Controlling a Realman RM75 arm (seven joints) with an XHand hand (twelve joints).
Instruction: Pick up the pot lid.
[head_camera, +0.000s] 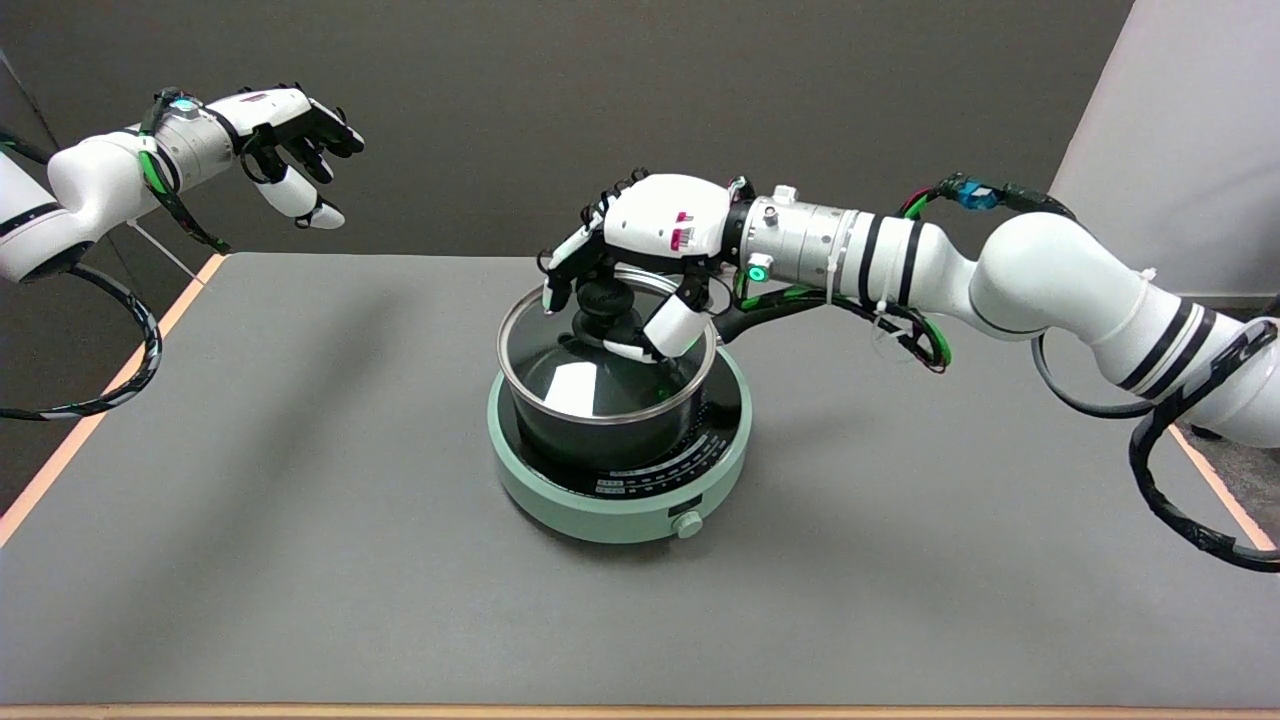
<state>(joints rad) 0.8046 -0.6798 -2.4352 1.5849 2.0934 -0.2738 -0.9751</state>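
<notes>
1. The right arm (1050, 275) has glossy white shells with black bands – a silver ribbed wrist with a green light.
2. Black, green and red cables loop beneath it, toward 6 o'clock.
3. The right hand (640, 260) has a white back with magenta marks – black fingers with white tips.

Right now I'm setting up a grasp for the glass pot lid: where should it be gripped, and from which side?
Grip the black knob at the centre of the pot lid, coming from above. The lid lies flat on the pot, its rim flush with the pot's edge, so only the knob stands up to close fingers around. The right hand is already over it, fingers on either side.
</notes>
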